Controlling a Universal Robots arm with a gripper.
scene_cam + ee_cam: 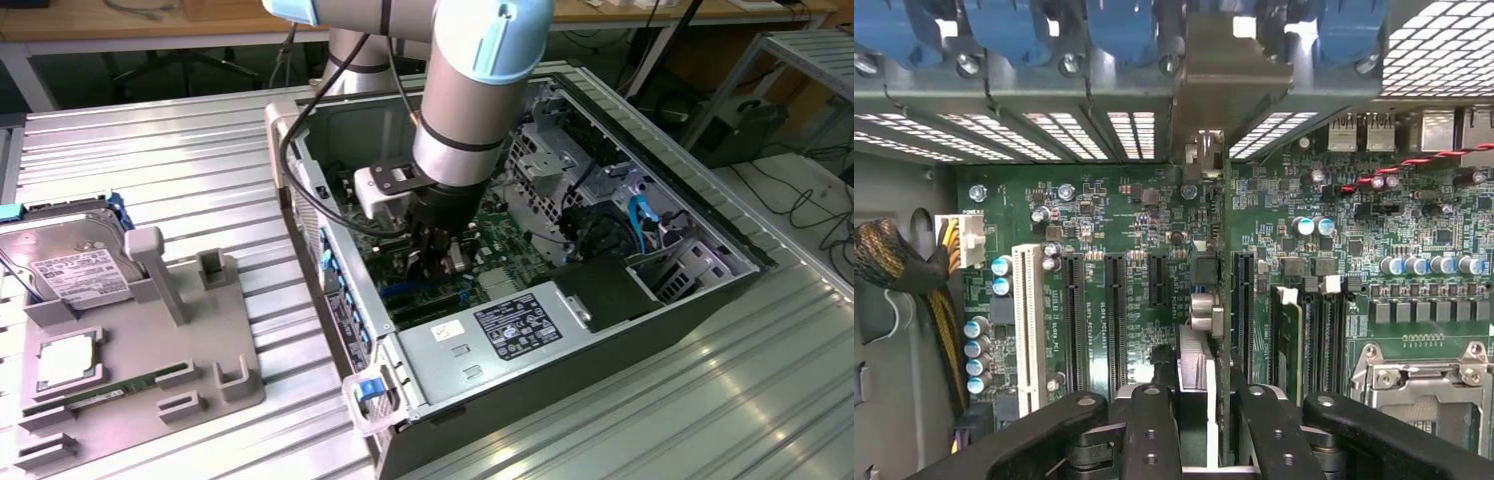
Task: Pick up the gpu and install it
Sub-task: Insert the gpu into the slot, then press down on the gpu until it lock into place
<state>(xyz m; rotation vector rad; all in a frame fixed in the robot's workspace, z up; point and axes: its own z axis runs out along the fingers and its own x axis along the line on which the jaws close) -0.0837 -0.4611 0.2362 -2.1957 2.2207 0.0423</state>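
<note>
My gripper (442,258) reaches down inside the open computer case (694,210), just above the green motherboard (501,235). It is shut on the gpu (458,257), a thin dark card held upright between the fingers. In the wrist view the gpu (1203,330) shows edge-on, running up the middle from my gripper (1206,425) to the case's rear wall. Its metal bracket (1219,90) sits among the blue-clipped rear slot covers (1114,30). The card's lower edge lies along the motherboard (1134,215) between two black expansion slots (1242,310); I cannot tell whether it is seated.
A grey power supply (514,325) fills the case's near end. On the exterior view's left, a grey fixture (200,330) holds a silver hard drive (74,260) and a green memory stick (127,385). A yellow-black cable bundle (899,265) lies beside a white slot (1029,320).
</note>
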